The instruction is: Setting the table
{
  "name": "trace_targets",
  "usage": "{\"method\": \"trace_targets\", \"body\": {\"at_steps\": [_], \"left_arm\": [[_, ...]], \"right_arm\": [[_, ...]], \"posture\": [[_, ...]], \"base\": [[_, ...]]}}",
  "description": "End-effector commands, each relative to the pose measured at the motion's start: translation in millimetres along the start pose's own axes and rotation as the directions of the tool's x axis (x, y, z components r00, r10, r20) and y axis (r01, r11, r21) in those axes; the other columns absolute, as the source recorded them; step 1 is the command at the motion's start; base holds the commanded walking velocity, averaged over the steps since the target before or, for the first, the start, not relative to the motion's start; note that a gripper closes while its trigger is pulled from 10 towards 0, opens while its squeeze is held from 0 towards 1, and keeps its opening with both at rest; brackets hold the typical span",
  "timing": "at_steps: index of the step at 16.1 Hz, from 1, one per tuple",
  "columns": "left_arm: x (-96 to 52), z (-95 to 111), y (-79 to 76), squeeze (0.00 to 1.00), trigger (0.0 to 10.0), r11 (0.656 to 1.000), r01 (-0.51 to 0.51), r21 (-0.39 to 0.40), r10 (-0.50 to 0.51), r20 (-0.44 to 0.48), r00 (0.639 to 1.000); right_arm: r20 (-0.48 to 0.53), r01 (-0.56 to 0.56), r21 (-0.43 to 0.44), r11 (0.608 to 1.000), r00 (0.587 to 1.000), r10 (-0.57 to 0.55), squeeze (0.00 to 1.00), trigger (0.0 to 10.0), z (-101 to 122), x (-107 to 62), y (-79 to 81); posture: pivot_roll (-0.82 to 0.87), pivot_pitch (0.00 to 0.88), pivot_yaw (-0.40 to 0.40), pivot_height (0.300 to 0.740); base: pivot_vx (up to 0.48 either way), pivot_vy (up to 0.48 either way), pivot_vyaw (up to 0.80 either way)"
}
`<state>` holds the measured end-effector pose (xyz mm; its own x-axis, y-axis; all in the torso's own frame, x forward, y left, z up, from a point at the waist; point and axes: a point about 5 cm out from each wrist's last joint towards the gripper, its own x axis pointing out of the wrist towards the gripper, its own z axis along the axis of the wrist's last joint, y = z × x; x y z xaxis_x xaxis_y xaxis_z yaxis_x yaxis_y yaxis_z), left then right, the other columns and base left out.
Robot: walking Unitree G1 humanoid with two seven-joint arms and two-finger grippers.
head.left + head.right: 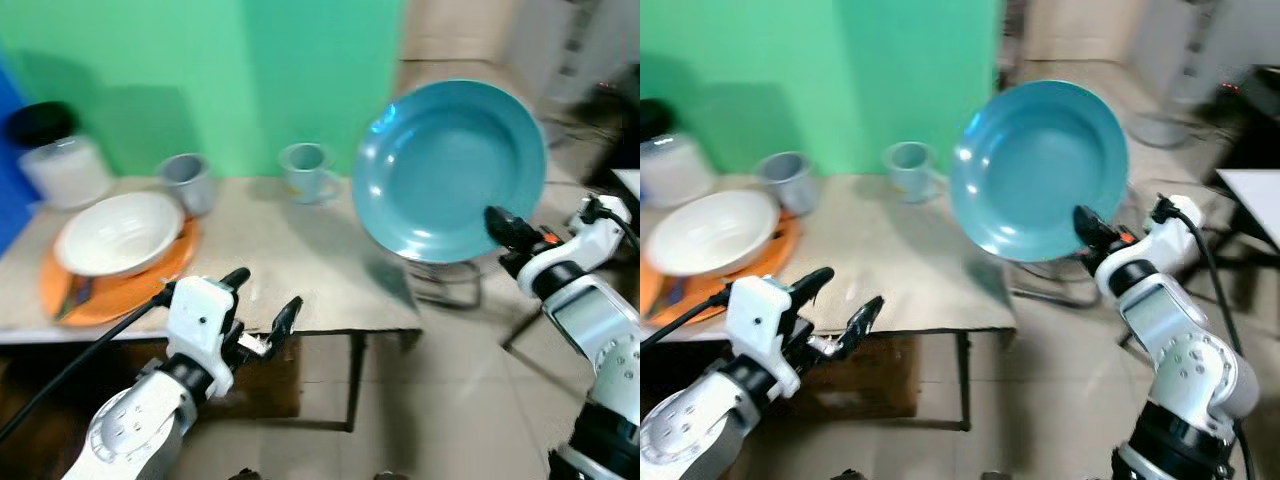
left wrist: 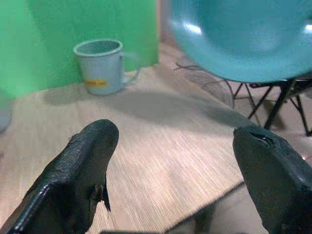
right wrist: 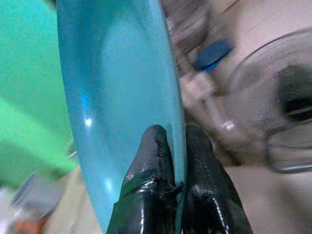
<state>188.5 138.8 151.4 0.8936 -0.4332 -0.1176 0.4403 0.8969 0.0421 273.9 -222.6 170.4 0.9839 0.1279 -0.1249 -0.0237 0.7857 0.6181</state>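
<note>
**A:** Why was the teal plate up in the air, tipped nearly on edge?

**B:** The right gripper had it pinched by the lower rim, so it hung above and past the right end of the table, its hollow facing the robot. Held by the edge like that, I'd judge it was being carried across to be laid down as a place setting.

**A:** And the left gripper?

**B:** It hovered at the table's near edge, its two fingers spread and holding nothing. Probably waiting, or ready to steady the plate.

**A:** What was already on the table?

**B:** At its left end, a white bowl sat on an orange plate. Behind it stood a grey cup, and further right along the back a pale blue mug. A jar with a black lid stood at the far left corner.

**A:** Did the wrist views add anything?

**B:** The right wrist view showed the fingertips closed on either side of the plate's thin rim, which the head views blurred. The left wrist view showed the bare woven tabletop under that gripper, with the mug beyond.
</note>
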Motion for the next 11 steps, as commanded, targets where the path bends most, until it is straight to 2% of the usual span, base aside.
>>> {"method": "trace_targets", "body": {"at_steps": [1, 3, 5, 7, 9, 11], "left_arm": [[1.7, -1, 9.3, 0.0, 10.0, 0.994, -0.092, 0.056, 0.092, 0.003, 0.996], [3.3, -1, 19.2, 0.0, 10.0, 0.98, -0.18, 0.085, 0.179, 0.02, 0.984], [4.8, -3, 28.7, 0.0, 10.0, 0.966, -0.254, 0.051, 0.254, 0.013, 0.967], [3.2, -8, 30.4, 0.0, 10.0, 0.955, -0.291, 0.056, 0.291, -0.003, 0.957], [3.3, -11, 31.2, 0.0, 10.0, 0.938, -0.342, 0.053, 0.343, -0.006, 0.939], [4.2, -10, 30.4, 0.0, 10.0, 0.939, -0.34, 0.054, 0.341, 0.0, 0.94]], "right_arm": [[0.054, 0.001, -0.042, 0.999, 0.999, 0.002, 0.0, 10.0, 5, -1.9, 4.8], [0.036, 0.02, -0.022, 1.0, 0.999, -0.019, 0.0, 10.0, -1, -1.0, 0.5], [0.017, 0.013, 0.016, 1.0, 1.0, -0.013, 0.0, 10.0, -9, -0.3, -1.4], [-0.003, -0.008, -0.032, 0.999, 1.0, 0.008, 0.0, 10.0, -17, 0.8, 7.3], [-0.024, -0.019, -0.015, 1.0, 1.0, 0.018, 0.0, 10.0, -24, 2.6, 11.0], [-0.035, -0.029, -0.01, 1.0, 0.999, 0.029, 0.0, 10.0, -26, 3.1, 10.9]], "posture": [[-0.08, 0.0, 0.037, 0.74], [-0.08, 0.0, 0.033, 0.74], [-0.08, 0.0, 0.028, 0.74], [-0.08, 0.0, 0.023, 0.74], [-0.07, 0.0, 0.016, 0.74], [-0.07, 0.0, 0.013, 0.74]], "base": [[0.0, 0.0, -0.76], [0.0, 0.0, -0.76], [0.0, 0.0, -0.75], [0.0, 0.0, -0.75], [0.0, 0.0, -0.75], [0.0, 0.0, -0.75]]}}
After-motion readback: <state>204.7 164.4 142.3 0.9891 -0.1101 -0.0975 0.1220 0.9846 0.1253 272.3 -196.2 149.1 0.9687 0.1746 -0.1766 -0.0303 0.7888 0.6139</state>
